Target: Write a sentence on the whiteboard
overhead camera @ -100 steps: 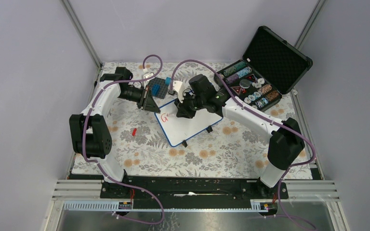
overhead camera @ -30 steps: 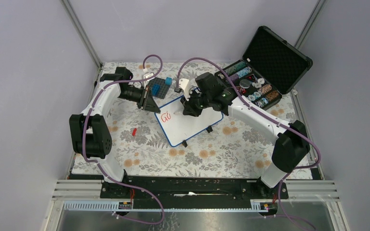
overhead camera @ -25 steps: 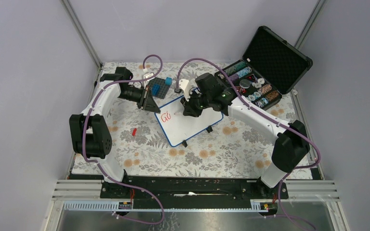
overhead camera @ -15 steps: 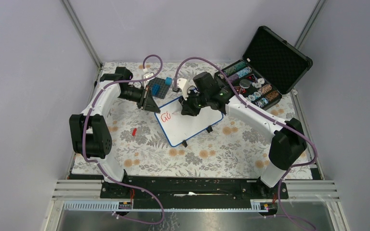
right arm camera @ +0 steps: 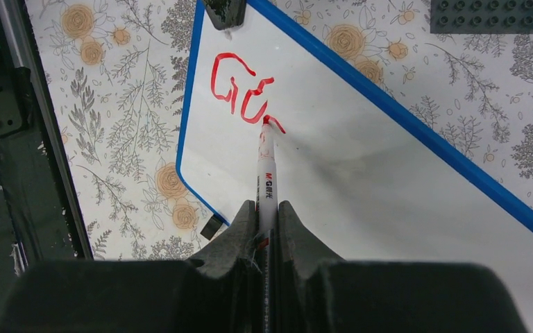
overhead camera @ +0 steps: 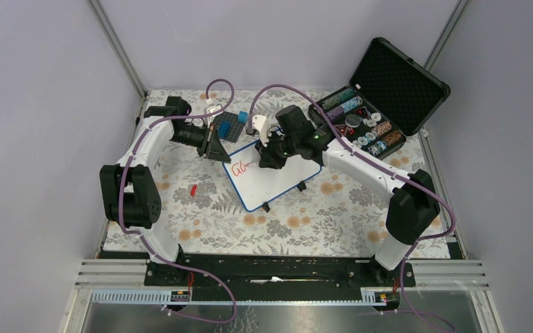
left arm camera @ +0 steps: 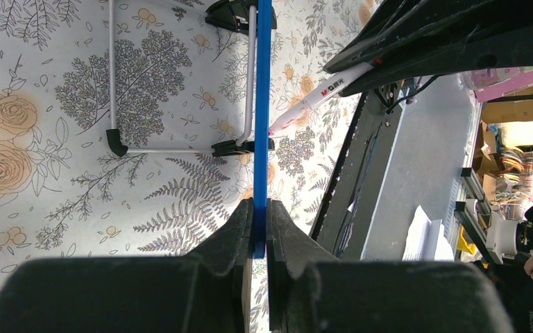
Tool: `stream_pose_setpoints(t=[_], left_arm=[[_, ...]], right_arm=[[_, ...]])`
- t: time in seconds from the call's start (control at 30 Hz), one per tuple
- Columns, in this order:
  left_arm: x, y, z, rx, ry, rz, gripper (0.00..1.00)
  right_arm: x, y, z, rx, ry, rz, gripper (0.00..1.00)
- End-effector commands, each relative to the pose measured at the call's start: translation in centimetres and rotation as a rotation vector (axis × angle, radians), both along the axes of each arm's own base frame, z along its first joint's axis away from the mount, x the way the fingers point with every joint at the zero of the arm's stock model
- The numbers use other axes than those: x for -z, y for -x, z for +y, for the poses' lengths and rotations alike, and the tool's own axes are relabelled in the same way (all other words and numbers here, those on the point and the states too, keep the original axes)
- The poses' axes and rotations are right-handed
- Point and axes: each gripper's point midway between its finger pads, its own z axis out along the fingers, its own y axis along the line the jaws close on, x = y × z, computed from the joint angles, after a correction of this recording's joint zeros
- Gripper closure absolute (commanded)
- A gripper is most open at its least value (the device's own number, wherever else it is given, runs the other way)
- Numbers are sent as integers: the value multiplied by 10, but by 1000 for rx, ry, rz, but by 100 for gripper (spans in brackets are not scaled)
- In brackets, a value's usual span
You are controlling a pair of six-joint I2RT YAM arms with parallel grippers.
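Observation:
The whiteboard (overhead camera: 274, 182) with its blue rim stands tilted at mid-table. Red letters (right arm camera: 243, 94), roughly "Go" with a stroke after, are at its upper left corner. My left gripper (left arm camera: 259, 229) is shut on the board's blue edge (left arm camera: 262, 104), seen edge-on in the left wrist view. My right gripper (right arm camera: 266, 215) is shut on a white marker (right arm camera: 267, 177), whose red tip (right arm camera: 265, 121) touches the board beside the last stroke. In the top view the right gripper (overhead camera: 267, 156) hangs over the board's upper part and the left gripper (overhead camera: 216, 149) is at its upper left corner.
An open black case (overhead camera: 378, 97) of coloured chips lies at the back right. A dark studded baseplate with a blue brick (overhead camera: 229, 126) sits behind the board. A small red cap (overhead camera: 193, 189) lies on the floral cloth to the left.
The red writing has grown from "G" to "Go" plus a stroke. My right gripper with the marker shifted slightly left over the last second. The left arm has not moved.

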Motion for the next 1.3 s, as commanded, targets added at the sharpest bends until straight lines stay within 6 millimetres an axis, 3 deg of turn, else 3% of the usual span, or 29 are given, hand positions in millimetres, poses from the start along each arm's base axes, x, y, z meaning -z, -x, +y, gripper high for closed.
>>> stream_pose_setpoints(t=[0.0,0.2,0.47,0.93,1.27], left_arm=[[-11,5,-4,19,6,-32,100],[-12,5,-4,18,7,-33,100],[-12,4,-5,11,7,-33,100],[-12,3,-6,12,8,-36,100],[-12,3,-5,12,6,-35,100]], right_arm=[[4,1,-2,-10,15,-35,100],[4,-1,-9,5,29,-53,100],[-10,-18,-20,53,17,-82,100],[-30,-31,-9,67,-20,-109,100],[-22,-8,-10,-4,-25,-45,100]])
